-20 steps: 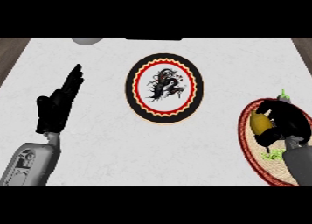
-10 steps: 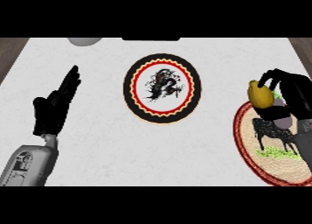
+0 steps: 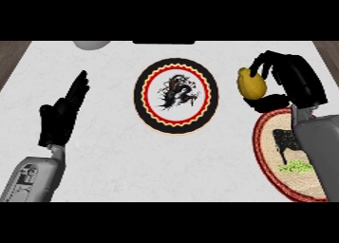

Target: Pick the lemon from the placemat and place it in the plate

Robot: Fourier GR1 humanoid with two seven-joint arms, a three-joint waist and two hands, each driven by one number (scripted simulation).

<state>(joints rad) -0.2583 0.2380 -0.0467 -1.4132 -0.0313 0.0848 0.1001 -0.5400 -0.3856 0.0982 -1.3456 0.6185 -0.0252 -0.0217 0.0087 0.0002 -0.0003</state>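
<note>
While the right hand (image 3: 292, 78) curls its fingers and thumb round the lemon (image 3: 251, 85), it holds the fruit up over the bare white counter (image 3: 101, 156), between the placemat and the plate. A second ago that hand sat low on the placemat (image 3: 284, 161), closed over the lemon there; half a second ago it had lifted just past the mat's upper rim. Now it is farther up and a little toward the plate (image 3: 176, 96), and the lemon shows yellow at the fingers' left side, well clear of the mat and still apart from the plate's rim. The round mat with its red border and black animal figure lies partly under the grey forearm. Over at the left, the left hand (image 3: 61, 114) rests open, fingers straight, where it was before.
</note>
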